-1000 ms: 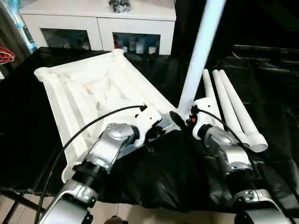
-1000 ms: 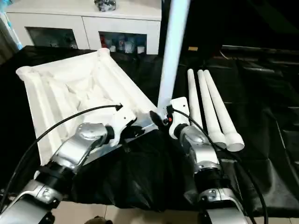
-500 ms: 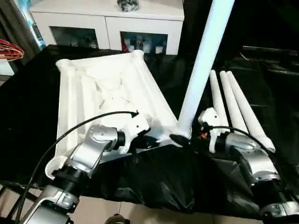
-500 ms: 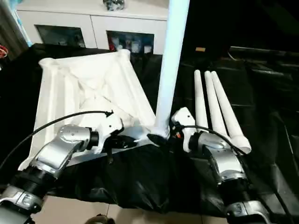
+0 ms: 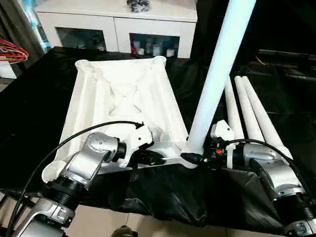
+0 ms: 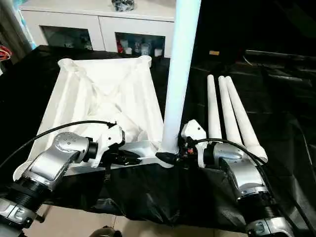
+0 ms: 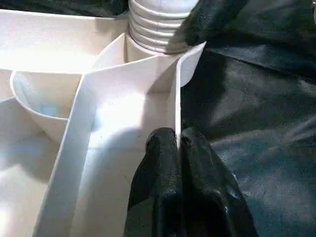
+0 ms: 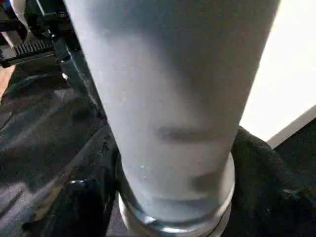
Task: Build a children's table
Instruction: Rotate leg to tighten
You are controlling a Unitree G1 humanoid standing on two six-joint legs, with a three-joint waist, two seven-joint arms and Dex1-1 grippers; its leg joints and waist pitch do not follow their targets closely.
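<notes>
Your left gripper point(image 7: 177, 143) pinches the tabletop's point(image 5: 123, 94) near rim; your right gripper point(image 5: 197, 159) clasps the upright leg's point(image 5: 217, 74) base there.

place: you're looking at a home living room
giveaway: white cabinet point(image 5: 116, 22) with glass doors is sitting behind, knick-knacks point(image 5: 150, 48) showing inside
work surface: black cloth point(image 5: 29, 98) is covering it

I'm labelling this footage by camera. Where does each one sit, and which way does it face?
Left eye: on the head, looking down over both silver forearms at the upturned table top and upright leg.
Right eye: same scene from slightly aside; three loose legs alongside.
Left wrist: along the left pincer, clamped on the top's rim.
Right wrist: close against the upright leg's base.
Shared: both wrist views show that leg's threaded end.
</notes>
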